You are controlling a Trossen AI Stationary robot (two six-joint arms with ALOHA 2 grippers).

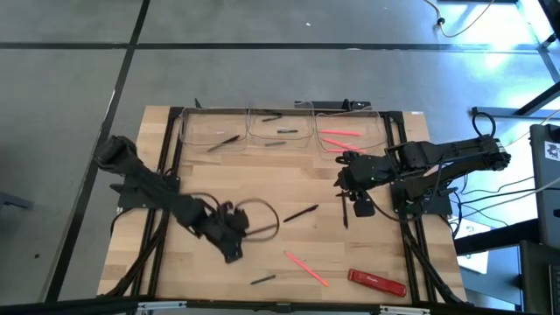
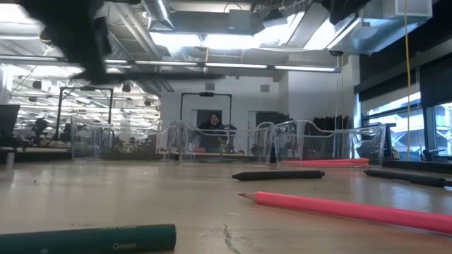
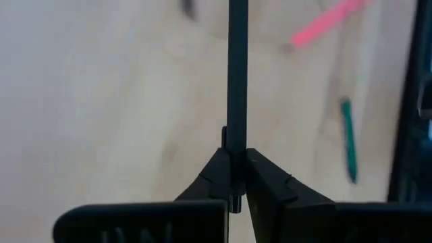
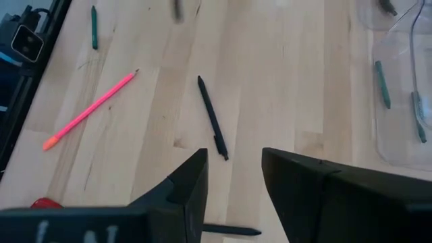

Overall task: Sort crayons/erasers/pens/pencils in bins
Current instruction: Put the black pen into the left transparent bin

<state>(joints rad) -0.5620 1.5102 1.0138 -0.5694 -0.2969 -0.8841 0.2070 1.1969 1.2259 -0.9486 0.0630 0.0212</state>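
Note:
My left gripper (image 1: 231, 245) hangs over the table's near left part, shut on a thin dark pen (image 3: 237, 61). My right gripper (image 4: 233, 159) stands open above the table's right middle, nothing between its fingers. On the wood lie a black pen (image 1: 302, 213), a second black pen (image 1: 344, 210), a pink pencil (image 1: 306, 267) and a green crayon (image 1: 262, 279). Three clear bins (image 1: 282, 115) stand along the far edge: the left holds a dark stick (image 1: 223, 142), the middle small sticks (image 1: 280, 132), the right pink pencils (image 1: 341, 136). My left gripper pinches the dark pen near one end (image 3: 236, 131) between its two fingers (image 3: 270, 182). A short stub (image 3: 234, 202) shows behind the fingertips, and the long rest runs on ahead past them. The fingers slant down from the left; the pen is lifted clear of the table.
A flat red bar (image 1: 378, 281) lies at the near right corner. Black frame rails (image 1: 163, 175) run along the table's sides. A loop of cable (image 1: 261, 219) hangs beside my left gripper. Bare wood lies between the bins and the loose sticks.

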